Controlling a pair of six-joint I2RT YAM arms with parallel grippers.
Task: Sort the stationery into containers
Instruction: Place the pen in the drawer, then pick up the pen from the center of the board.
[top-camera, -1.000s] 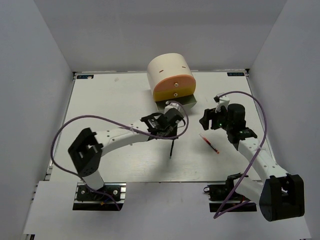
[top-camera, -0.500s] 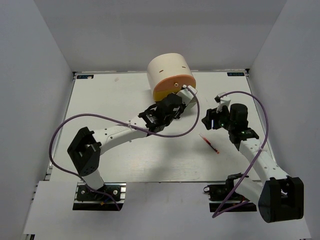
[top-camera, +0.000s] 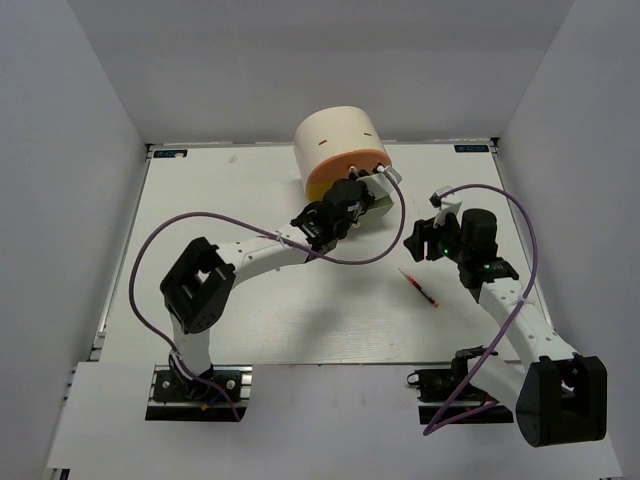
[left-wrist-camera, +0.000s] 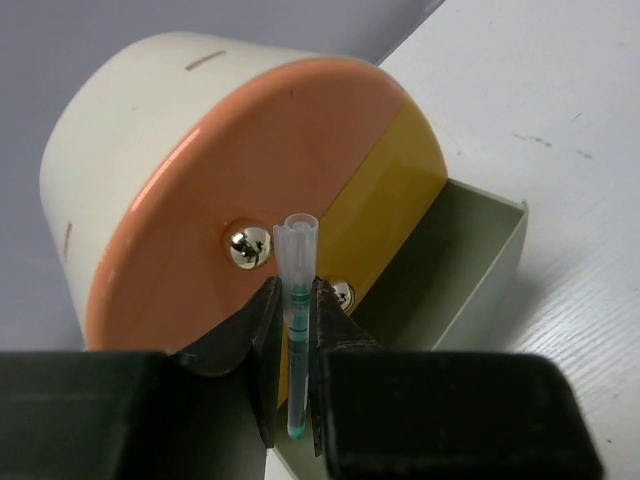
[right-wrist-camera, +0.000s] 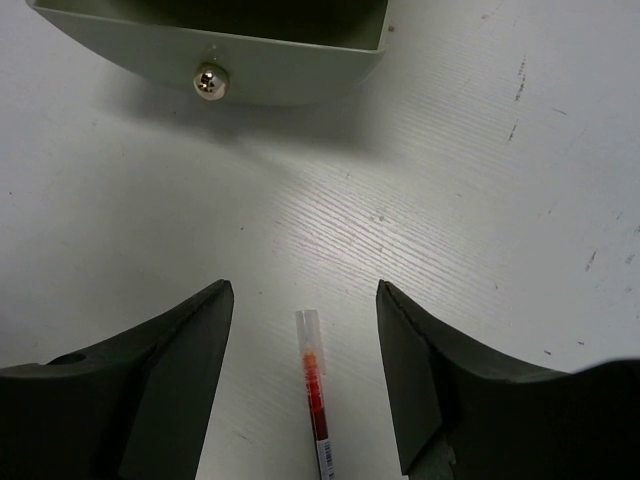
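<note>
left claw (left-wrist-camera: 292, 335) pinching a thin pen (left-wrist-camera: 299, 255) mid-frame by the round cabinet (left-wrist-camera: 190, 170), right claw (right-wrist-camera: 305, 292) spread wide over the red pen (right-wrist-camera: 316, 392) on the tabletop (right-wrist-camera: 500, 200)

The left arm (top-camera: 262, 252) has reached away from mid-counter (top-camera: 250, 330), far and right to the cabinet (top-camera: 335, 135). The left hand (left-wrist-camera: 294, 385), clamped on the pen (left-wrist-camera: 298, 285), is now just in front of the cabinet's face, over the open drawer (left-wrist-camera: 480, 250). A second ago the pen hung over bare counter. The arm's elbow has swung right. The right hand (right-wrist-camera: 305, 300) has narrowed its jaws a little.
</note>
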